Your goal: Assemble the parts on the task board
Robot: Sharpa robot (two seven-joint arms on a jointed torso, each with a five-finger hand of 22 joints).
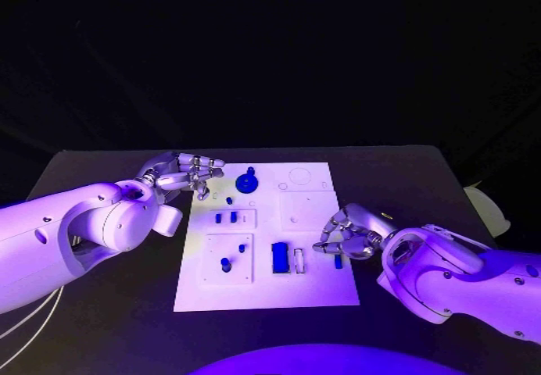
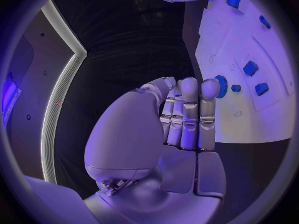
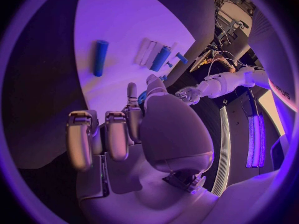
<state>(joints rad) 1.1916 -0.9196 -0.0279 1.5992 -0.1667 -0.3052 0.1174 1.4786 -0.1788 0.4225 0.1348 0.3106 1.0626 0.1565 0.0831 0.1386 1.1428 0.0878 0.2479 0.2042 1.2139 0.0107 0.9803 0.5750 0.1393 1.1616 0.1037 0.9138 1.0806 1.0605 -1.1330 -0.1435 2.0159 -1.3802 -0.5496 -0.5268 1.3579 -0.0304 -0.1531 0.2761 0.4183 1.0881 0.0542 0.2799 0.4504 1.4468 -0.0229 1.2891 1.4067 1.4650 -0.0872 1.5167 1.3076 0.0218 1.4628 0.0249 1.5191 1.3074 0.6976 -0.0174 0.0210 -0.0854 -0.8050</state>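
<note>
The white task board [image 1: 321, 293] lies mid-table. On it are a round blue knob [image 1: 248, 183], two small blue pieces [image 1: 226, 219], a long blue block [image 1: 280, 257] and a blue peg [image 1: 337, 260]. My left hand [image 1: 180, 173] hovers at the board's far left corner, fingers curled in with the thumb against them and nothing in them; the knob [image 2: 221, 86] sits just beyond its fingertips [image 2: 190, 87]. My right hand [image 1: 344, 234] is at the board's right edge just above the peg [image 3: 99, 57], fingers curled. A blue patch [image 3: 143, 97] shows by its thumb; whether it is held is unclear.
The black table [image 1: 112, 168] surrounds the board on all sides. Two more small blue pieces [image 1: 231, 259] lie in a square plate at the board's near left. A white rail [image 1: 299, 260] lies beside the long block.
</note>
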